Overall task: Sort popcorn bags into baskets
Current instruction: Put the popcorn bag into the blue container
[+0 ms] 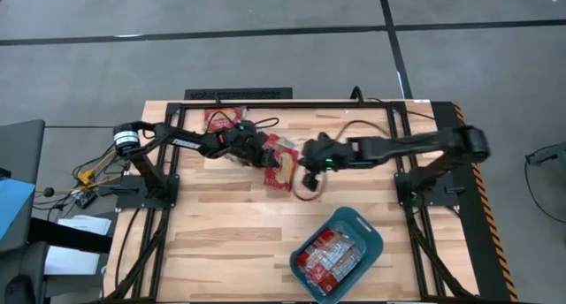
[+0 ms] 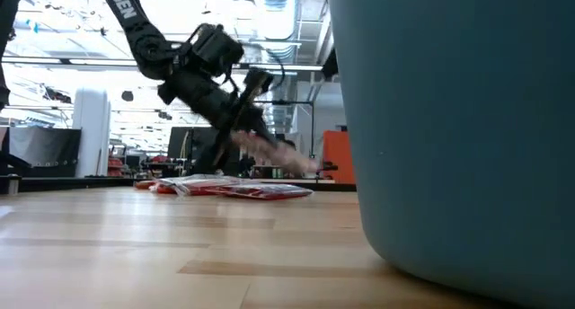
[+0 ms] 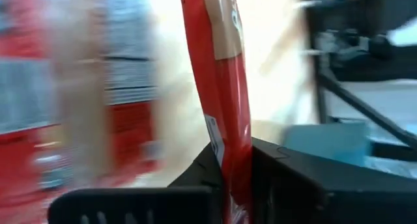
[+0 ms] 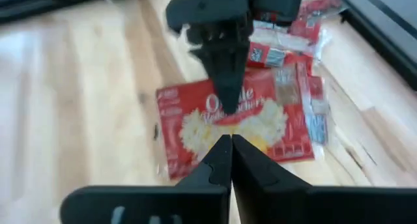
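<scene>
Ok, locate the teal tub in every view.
High view: teal tub at lower right, packets inside.
Low view: its wall fills the right side.
Left wrist view: probably the pale blue shape at right.
Right wrist view: not in it.
Shared landmark: wooden table.

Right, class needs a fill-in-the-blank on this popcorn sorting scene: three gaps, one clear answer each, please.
1. The left pincer is shut on a ____ popcorn bag.
2. The teal tub already holds several ____.
3. The right pincer is shut and holds ____, above a bag lying flat on the table.

Missing words: red; popcorn bags; nothing
</scene>
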Robot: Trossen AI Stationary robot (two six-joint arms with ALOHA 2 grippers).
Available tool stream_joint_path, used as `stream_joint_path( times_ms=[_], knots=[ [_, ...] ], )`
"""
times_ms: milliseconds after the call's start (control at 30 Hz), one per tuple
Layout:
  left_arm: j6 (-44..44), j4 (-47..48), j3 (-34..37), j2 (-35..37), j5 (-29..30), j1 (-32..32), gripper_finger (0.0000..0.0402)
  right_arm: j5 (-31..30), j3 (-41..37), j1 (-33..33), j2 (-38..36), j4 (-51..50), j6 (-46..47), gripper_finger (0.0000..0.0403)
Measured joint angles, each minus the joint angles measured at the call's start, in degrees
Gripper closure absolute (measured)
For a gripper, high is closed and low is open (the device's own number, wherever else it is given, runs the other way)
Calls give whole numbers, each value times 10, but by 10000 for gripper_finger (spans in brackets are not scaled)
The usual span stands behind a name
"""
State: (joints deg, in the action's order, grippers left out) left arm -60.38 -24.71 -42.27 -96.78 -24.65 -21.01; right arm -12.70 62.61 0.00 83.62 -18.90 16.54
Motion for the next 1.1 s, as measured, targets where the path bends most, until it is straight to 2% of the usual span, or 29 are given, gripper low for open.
stream_joint_path(
  times_ms=[100, 267, 367, 500, 600, 700, 867, 1100],
  knots=[
    [-11, 1, -20, 32, -20, 19, 394, -32, 0, 40, -82, -62, 30, 369],
    [-17, 6, -69, 85, -14, 89, 396, -104, 0, 123, -193, -152, 90, 377],
    [-7, 34, -109, 96, 27, 146, 397, -159, 0, 174, -242, -178, 125, 385],
    [30, 117, -169, 94, 89, 223, 397, -232, 0, 230, -284, -200, 146, 385],
    [51, 155, -201, 80, 135, 268, 396, -275, 0, 256, -302, -214, 159, 375],
    [52, 138, -235, 52, 162, 304, 396, -296, 0, 270, -308, -218, 169, 368],
    [54, 155, -292, -18, 152, 338, 396, -295, 0, 284, -296, -221, 177, 370],
    [57, 153, -377, -121, 118, 335, 396, -293, 0, 294, -262, -229, 187, 385]
  ],
)
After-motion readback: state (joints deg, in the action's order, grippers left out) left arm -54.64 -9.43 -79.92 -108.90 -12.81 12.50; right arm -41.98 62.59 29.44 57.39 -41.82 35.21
